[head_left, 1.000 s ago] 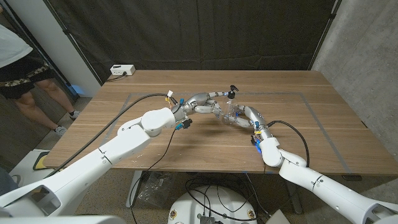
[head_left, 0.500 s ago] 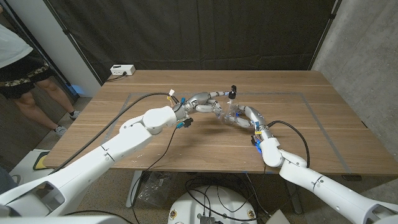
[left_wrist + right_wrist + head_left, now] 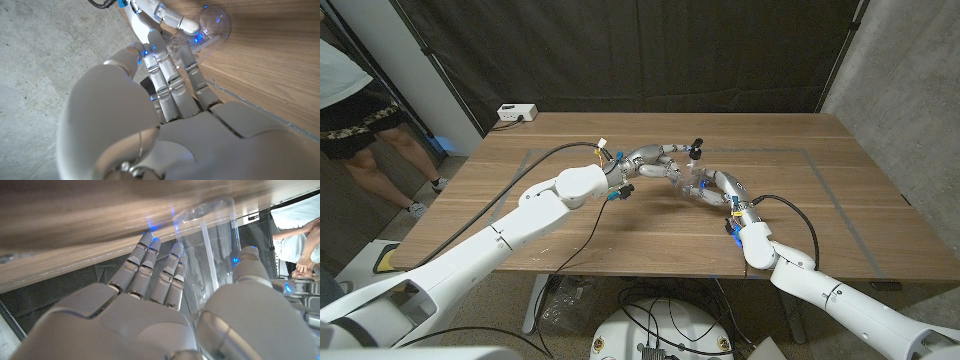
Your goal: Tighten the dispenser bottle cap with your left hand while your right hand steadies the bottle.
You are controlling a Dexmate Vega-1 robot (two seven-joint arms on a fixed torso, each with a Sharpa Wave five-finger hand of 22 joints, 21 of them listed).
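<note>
Now your left hand [image 3: 658, 160] has rotated a little with its fingers [image 3: 170, 75] closed on the dispenser bottle cap [image 3: 696, 146], while your right hand [image 3: 712, 186] keeps clasping the clear bottle [image 3: 210, 245] mid-desk [image 3: 570, 230], so tightening looks underway.

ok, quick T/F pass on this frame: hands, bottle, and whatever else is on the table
1. The right hand grips the clear dispenser bottle. True; the right wrist view shows its fingers around the clear body.
2. The left hand hangs open well clear of the bottle. False; its fingers reach to the black pump cap at the bottle's top.
3. The bottle lies on its side at the table's left edge. False; it stands upright near the table's middle.
4. A white box sits at the table's far left corner. True.
5. A person stands beyond the table's left side. True.
</note>
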